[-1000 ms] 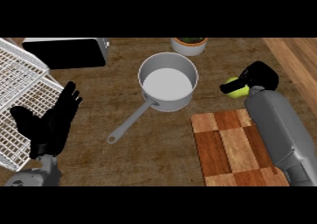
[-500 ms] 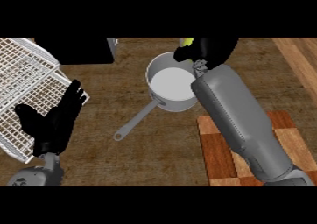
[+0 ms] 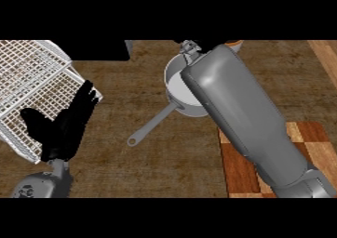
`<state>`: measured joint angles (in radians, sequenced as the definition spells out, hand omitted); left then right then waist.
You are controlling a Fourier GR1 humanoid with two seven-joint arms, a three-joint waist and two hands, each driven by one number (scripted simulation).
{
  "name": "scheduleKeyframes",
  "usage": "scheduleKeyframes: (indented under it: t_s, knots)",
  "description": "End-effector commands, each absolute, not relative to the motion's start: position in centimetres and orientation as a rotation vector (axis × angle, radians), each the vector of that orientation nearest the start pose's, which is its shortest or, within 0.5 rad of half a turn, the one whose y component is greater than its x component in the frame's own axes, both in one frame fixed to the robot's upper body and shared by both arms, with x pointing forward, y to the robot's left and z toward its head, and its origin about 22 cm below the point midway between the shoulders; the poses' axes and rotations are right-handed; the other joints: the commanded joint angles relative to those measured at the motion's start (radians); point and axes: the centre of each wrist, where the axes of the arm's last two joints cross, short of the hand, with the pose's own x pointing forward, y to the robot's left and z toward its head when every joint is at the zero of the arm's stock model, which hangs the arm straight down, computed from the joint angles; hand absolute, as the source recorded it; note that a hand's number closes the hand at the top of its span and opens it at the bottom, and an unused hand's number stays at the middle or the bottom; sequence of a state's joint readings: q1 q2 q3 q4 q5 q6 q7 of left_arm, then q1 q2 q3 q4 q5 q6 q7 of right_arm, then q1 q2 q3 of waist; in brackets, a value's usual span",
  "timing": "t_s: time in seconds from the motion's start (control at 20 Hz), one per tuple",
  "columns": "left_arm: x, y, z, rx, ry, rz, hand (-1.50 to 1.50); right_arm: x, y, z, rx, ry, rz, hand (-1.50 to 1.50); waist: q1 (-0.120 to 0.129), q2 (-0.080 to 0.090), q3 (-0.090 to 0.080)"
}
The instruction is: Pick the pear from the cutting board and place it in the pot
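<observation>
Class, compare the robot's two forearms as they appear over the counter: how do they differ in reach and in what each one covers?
The right forearm stretches far up the view, crossing the cutting board and hiding much of the pot; the left forearm barely enters at the lower edge. The left hand shows open, fingers up, beside the wire rack; the right forearm's hand is out of sight. Both forearms are grey.

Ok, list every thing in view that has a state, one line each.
pot: upright on the counter, handle toward the lower left, mostly hidden by the right forearm.
cutting board: flat, no pear on the visible part.
wire rack: on the counter at left.
left hand: open, resting, fingers up.
right hand: hidden.
pear: hidden.
</observation>
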<state>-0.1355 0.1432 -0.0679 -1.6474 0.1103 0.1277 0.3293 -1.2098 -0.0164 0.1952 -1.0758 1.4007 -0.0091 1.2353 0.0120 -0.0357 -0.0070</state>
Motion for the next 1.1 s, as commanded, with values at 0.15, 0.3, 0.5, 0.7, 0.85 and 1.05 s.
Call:
scheduleKeyframes:
  t_s: [0.15,0.3,0.5,0.7,0.85,1.05]
  knots:
    - [27.3,22.5,5.4,0.019,-1.465,-0.022,0.00,38.8,-2.6,26.8,-1.608,-0.963,0.098,1.50,0.021,0.024,0.003]
    - [27.0,23.1,6.5,0.006,-1.469,-0.055,0.00,39.7,-3.9,26.0,-1.600,-0.888,0.085,1.50,0.033,0.024,0.005]
    - [27.7,21.2,6.4,-0.025,-1.470,-0.057,0.00,40.2,-4.4,24.2,-1.574,-0.856,0.109,1.50,0.042,0.034,0.005]
    - [27.4,20.9,6.1,-0.028,-1.473,-0.069,0.00,40.7,-5.3,21.9,-1.482,-0.817,0.125,1.50,0.060,0.038,0.006]
    - [27.5,21.6,6.6,-0.047,-1.483,-0.083,0.00,41.2,-8.1,21.4,-1.363,-0.810,-0.029,-1.50,0.058,0.039,0.007]
    - [27.7,21.7,6.2,-0.030,-1.476,-0.054,0.00,41.1,-9.5,20.2,-1.236,-0.821,-0.120,-1.50,0.061,0.043,0.007]
